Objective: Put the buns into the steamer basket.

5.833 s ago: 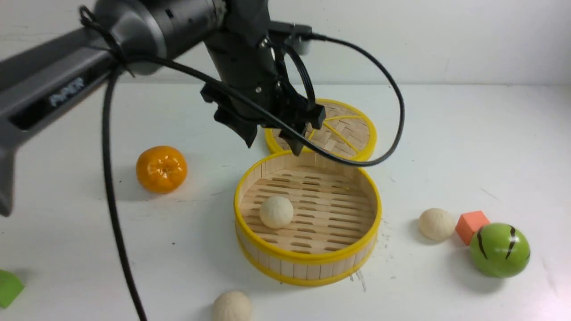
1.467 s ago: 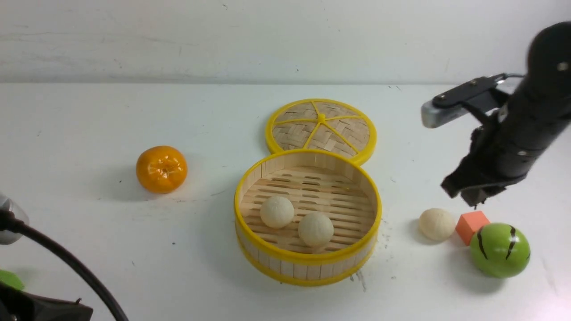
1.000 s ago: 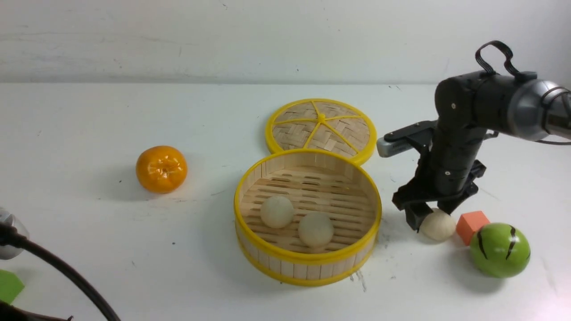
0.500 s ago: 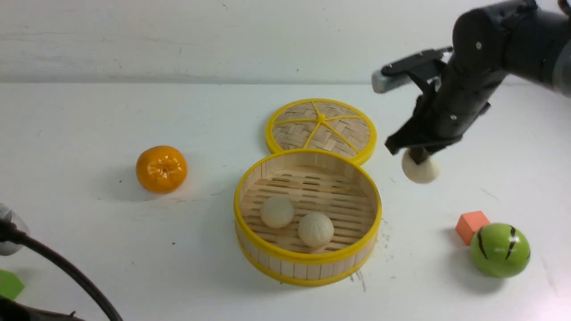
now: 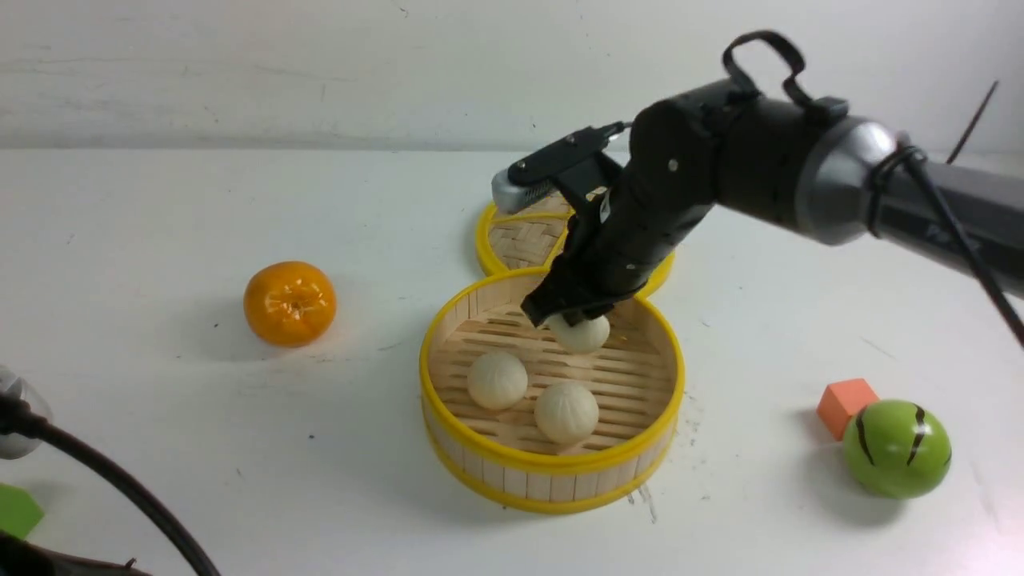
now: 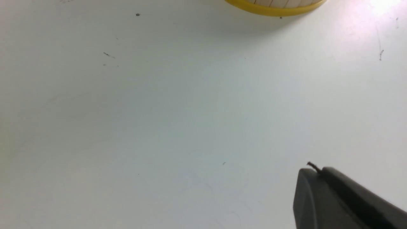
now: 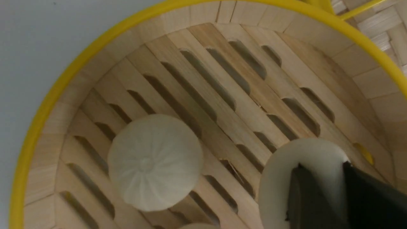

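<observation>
Pinching the bun (image 5: 581, 334) in my right fingers (image 7: 316, 198), I hold it straight above the bare far floor of the basket (image 5: 552, 482).

Bright, even light; soft shadows beside the steamer basket (image 5: 552, 484); pinkish glare on the table (image 5: 992, 552).

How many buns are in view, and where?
3. Two rest in the steamer basket, left bun and front bun; the third bun sits in the right gripper over its far side.
</observation>
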